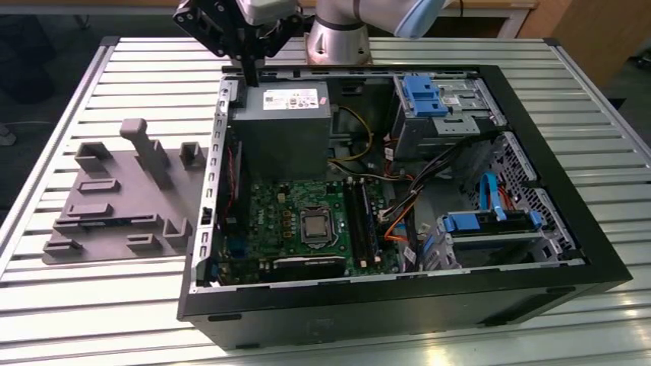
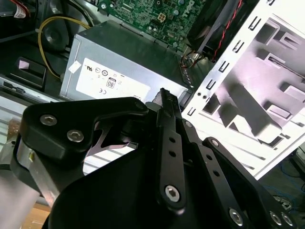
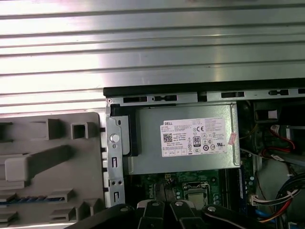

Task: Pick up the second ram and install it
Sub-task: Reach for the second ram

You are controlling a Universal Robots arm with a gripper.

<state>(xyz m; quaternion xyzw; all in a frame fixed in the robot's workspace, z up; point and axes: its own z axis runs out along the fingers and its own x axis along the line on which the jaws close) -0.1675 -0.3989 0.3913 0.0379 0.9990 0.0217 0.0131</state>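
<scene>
The gripper [image 1: 249, 76] hangs over the power supply [image 1: 280, 130], above the corner that faces the holder [image 1: 127, 171]. The fingers look drawn together into one narrow dark bar, and I see nothing clamped between them, so it's empty-handed as far as I can judge. The second wrist view agrees; the tip sits just above the supply's labelled face with nothing in it.

Now the ram [image 3: 28, 198]; it's not at the supply at all. It lies outside the case [image 1: 407, 305], past the perforated metal wall from the supply, flat in a low channel of the holder; it reads as a dark strip with faint blue marks between two grey blocks. From the supply that's off to the exterior view's left, with the holder's tall slanted block between the two. So the ram is not yet picked up, and the gripper is well apart from it, nearer the supply than the holder.

The key relation is the ram's long axis. It runs parallel to the supply's labelled edge, pointing toward the case wall; the slots [image 1: 361, 221], beyond the supply on the motherboard [image 1: 295, 221], run crosswise to it. I can't tell whether a stick is already seated there.
</scene>
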